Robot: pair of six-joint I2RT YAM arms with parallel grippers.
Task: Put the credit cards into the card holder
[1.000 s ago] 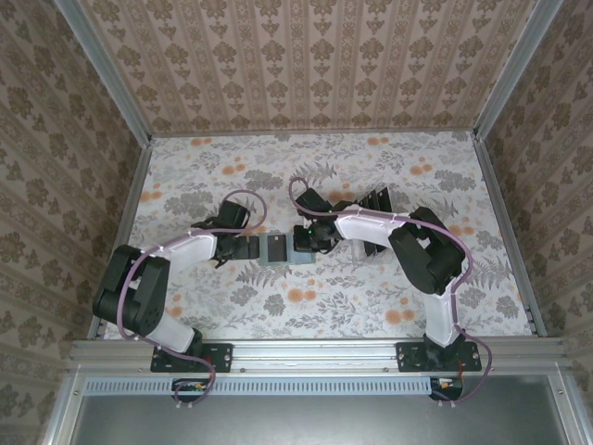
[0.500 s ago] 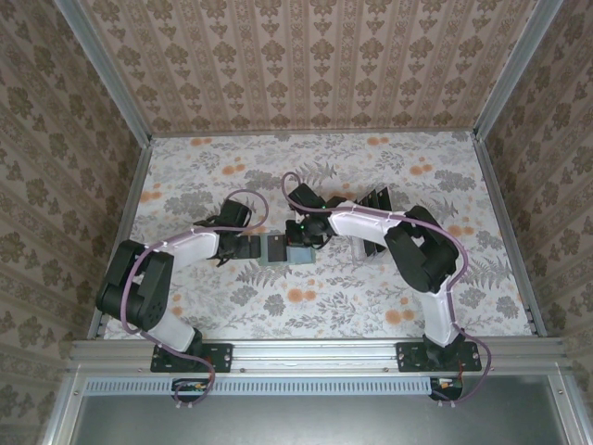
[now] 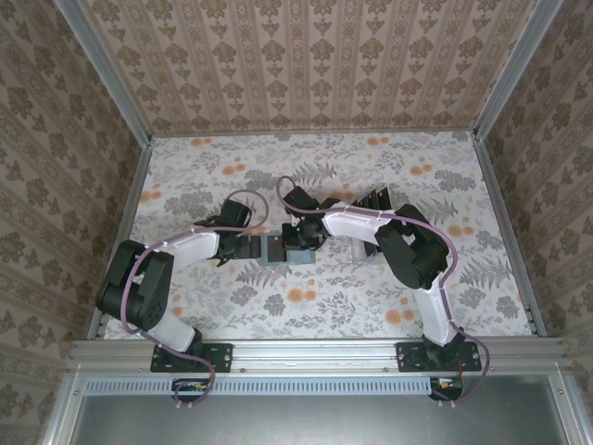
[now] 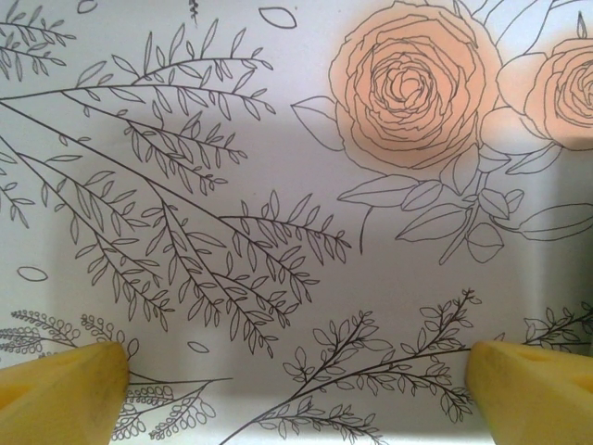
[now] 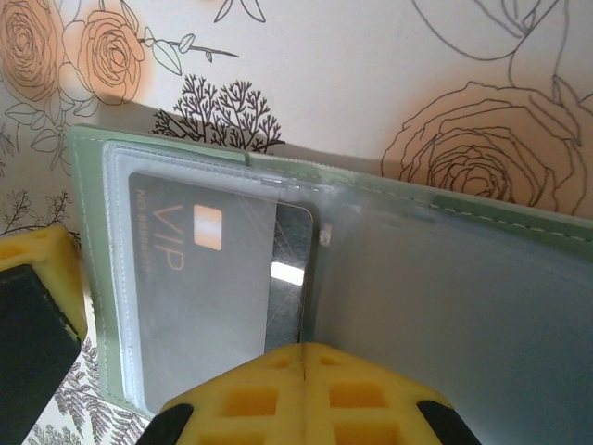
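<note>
Your left claw hangs spread above the flowered worktop. Your right claw is nearly shut, low over the open green card holder, which lies mid-worktop between both claws. A black card marked VIP sits in its clear pocket.

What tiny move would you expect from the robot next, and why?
Probably nudging the black card slightly deeper into the clear pocket of the card holder: its shiny exposed edge seems to poke past the pocket mouth, and the right end effector sits right beside it.
</note>
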